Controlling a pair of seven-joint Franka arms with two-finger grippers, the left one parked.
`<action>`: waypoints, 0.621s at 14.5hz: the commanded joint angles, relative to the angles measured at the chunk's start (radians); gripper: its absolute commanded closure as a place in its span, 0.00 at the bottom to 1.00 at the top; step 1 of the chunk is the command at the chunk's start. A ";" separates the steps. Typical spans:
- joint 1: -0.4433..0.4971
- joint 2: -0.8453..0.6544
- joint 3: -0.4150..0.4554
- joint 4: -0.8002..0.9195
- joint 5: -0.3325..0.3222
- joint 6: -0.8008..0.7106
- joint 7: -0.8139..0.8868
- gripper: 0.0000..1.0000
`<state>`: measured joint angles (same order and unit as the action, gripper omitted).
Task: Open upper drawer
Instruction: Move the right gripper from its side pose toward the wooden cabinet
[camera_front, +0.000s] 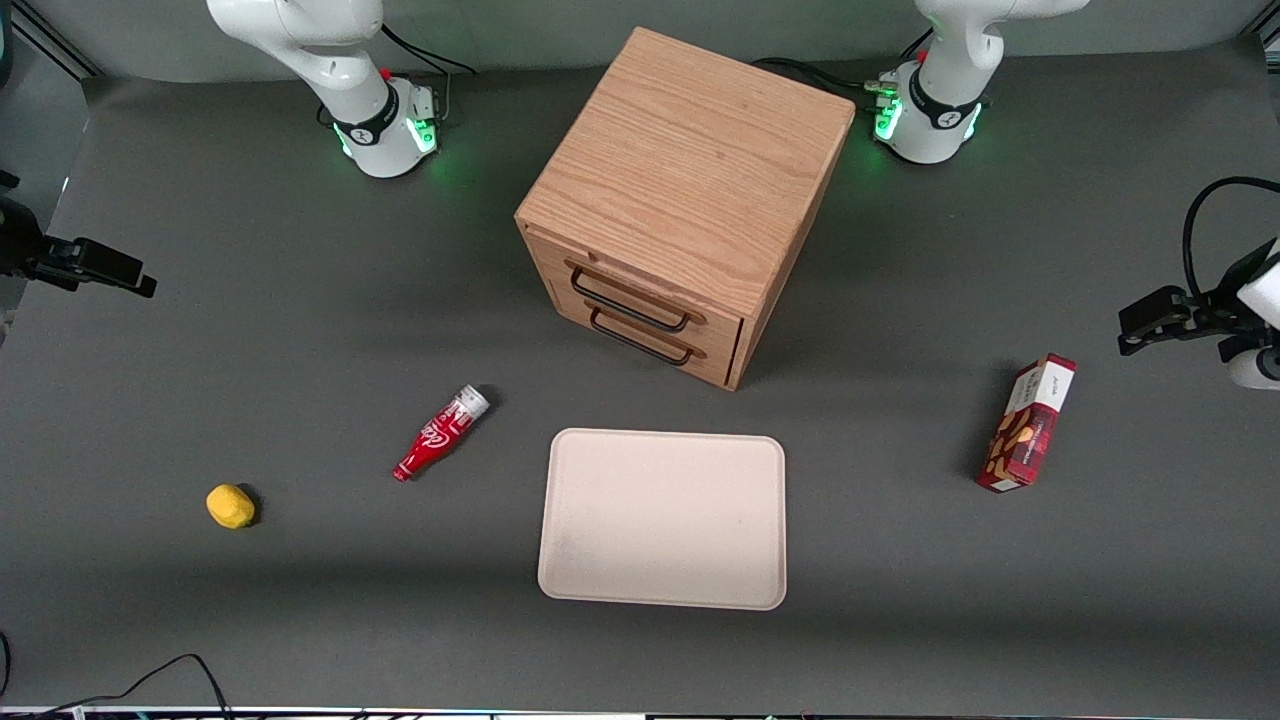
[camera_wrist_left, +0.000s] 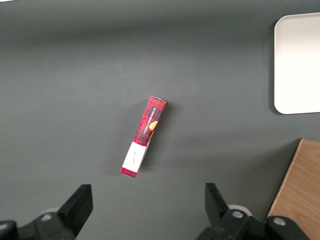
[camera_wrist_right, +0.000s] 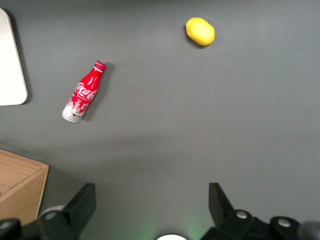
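The front view looks down on the table (camera_front: 300, 330). The right wrist camera, above its spread gripper (camera_wrist_right: 152, 205), shares the bottle (camera_wrist_right: 84, 93).

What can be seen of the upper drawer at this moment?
The upper drawer is the top one of two in the light-oak cabinet, a shallow wooden front with a thin black wire handle. It looks shut, flush with the identical drawer below. Its front faces the tray, which lies nearer the front camera. Nothing touches it. The claw hangs open above bare table toward the working arm's end, well away from the handle.
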<state>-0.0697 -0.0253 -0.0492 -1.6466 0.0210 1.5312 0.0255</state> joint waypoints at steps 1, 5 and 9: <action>0.002 0.005 -0.004 0.014 0.002 0.001 0.005 0.00; 0.008 0.030 0.003 0.002 -0.048 0.001 0.004 0.00; 0.008 0.053 0.095 0.016 -0.050 0.012 -0.009 0.00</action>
<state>-0.0657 0.0101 -0.0159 -1.6488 -0.0037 1.5350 0.0231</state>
